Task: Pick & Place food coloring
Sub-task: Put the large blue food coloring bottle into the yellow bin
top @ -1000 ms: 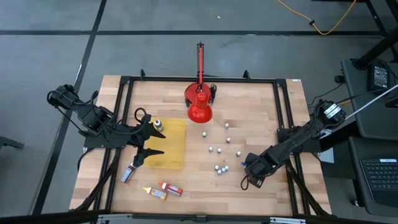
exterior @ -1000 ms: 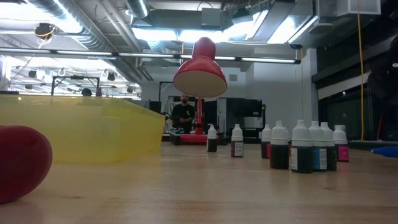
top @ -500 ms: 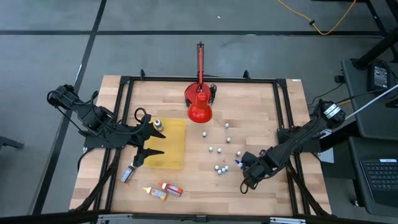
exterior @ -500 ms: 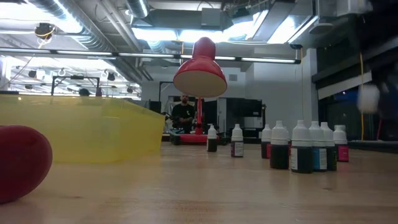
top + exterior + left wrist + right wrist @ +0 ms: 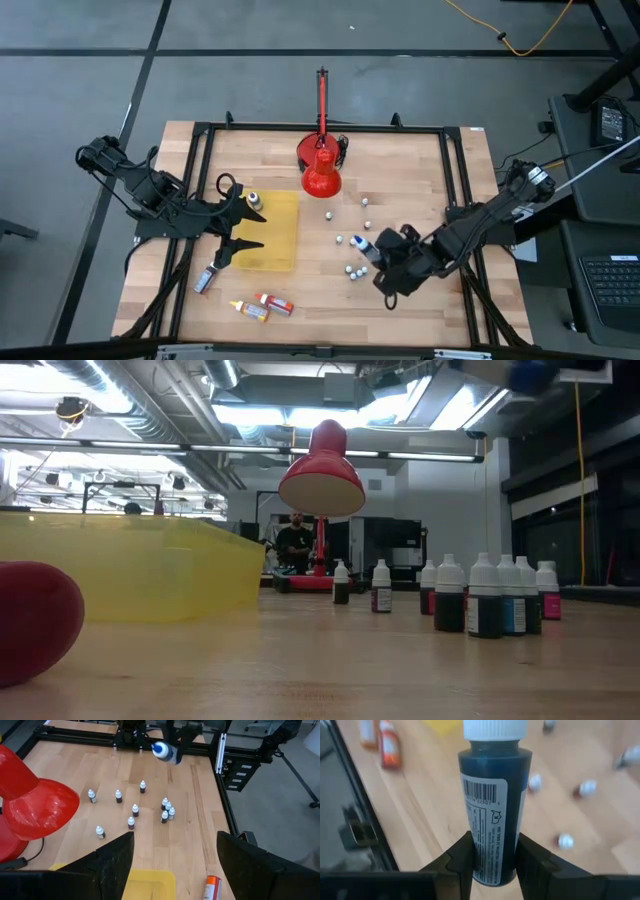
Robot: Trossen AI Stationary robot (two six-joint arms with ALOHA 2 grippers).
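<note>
Between the fingers of the right gripper a blue bottle is pinched, white cap up, barcode label turned toward the wrist camera. The jaws are pressed against its lower half on both sides. In the high view that gripper is seen over the right half of the table, with the bottle poking out of its tip and held clear of the wood.

Just beside the gripper, on the side toward the table's middle, a loose cluster of small bottles is left standing upright; a few more are scattered farther off toward the red lamp. From the low view the same bottles are seen in a tight row, dark bodies with pale caps.

The left gripper is parked well apart from all that, over the yellow tray, fingers spread and nothing between them. One white-capped bottle is sat beside the base of its far finger. Nearer the front edge, a grey tube and two orange-red bottles are lying flat on the wood.
</note>
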